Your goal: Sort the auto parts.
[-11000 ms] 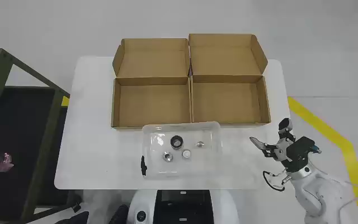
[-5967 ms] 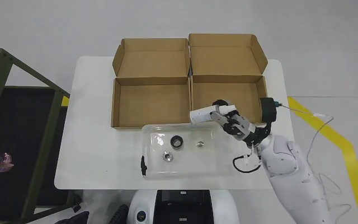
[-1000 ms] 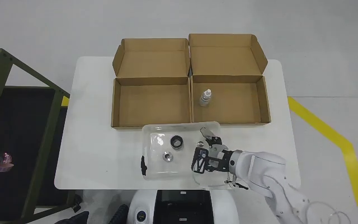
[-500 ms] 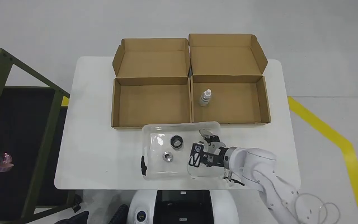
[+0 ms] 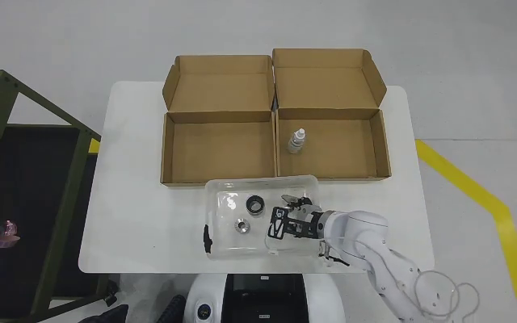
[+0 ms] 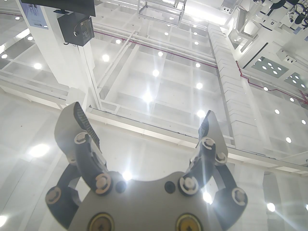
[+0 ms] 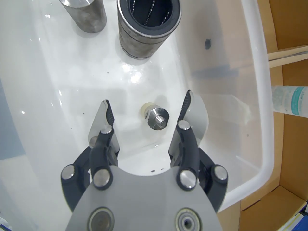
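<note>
Shifted leftward, the right gripper (image 7: 147, 98) is hovering in the clear tray (image 7: 262, 111), jaws apart astride the small metal fitting (image 7: 157, 118) in its right half, seemingly starting a pick that is calling for closing and lifting.

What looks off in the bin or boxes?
Nothing spilled or damaged. Minor: dark specks on the wall and floor of the clear bin. The small bottle stands upright in the right-hand box. The bearing and steel sleeve stand upright. The right gripper is open around the small silver fitting.
</note>
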You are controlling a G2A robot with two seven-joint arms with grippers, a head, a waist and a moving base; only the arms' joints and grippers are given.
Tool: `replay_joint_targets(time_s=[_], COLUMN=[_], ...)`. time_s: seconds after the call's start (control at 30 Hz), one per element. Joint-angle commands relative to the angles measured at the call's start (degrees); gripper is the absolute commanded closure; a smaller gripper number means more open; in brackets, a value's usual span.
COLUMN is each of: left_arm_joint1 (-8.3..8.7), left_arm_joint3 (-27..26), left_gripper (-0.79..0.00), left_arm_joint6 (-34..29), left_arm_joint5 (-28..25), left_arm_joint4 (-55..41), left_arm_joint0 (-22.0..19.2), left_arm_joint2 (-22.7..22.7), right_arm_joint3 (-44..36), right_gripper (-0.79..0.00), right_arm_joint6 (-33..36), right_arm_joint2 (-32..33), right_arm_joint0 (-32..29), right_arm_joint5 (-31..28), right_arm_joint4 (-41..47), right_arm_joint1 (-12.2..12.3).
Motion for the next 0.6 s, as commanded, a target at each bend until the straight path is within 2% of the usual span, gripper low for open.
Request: replay_joint_targets(time_s=[0.0, 0.13, 0.27, 0.37, 0.57], left_arm_joint1=[0.0, 0.0, 0.0, 0.0, 0.0], left_arm_joint3=[0.0, 0.0, 0.0, 0.0, 0.0], left_gripper=[-0.785, -0.785, -0.785, -0.785, -0.785], left_arm_joint6=[0.0, 0.0, 0.0, 0.0, 0.0], left_arm_joint5=[0.0, 0.0, 0.0, 0.0, 0.0], left_arm_joint4=[0.0, 0.0, 0.0, 0.0, 0.0], left_arm_joint0=[0.0, 0.0, 0.0, 0.0, 0.0], left_arm_joint2=[0.0, 0.0, 0.0, 0.0, 0.0], right_arm_joint3=[0.3, 0.7, 0.8, 0.8, -1.9], right_gripper=[-0.388, -0.292, -0.105, 0.0, 0.0], right_arm_joint6=[0.2, 0.8, 1.1, 1.2, 0.1], right_arm_joint2=[-0.2, -0.4, -0.6, -0.7, -0.2], right_arm_joint0=[0.3, 0.6, 0.8, 1.0, 0.0], right_arm_joint5=[0.2, 0.4, 0.7, 0.6, -0.3], right_arm_joint4=[0.1, 0.1, 0.0, -0.2, 0.6], right_arm_joint1=[0.0, -0.1, -0.1, -0.1, 0.2])
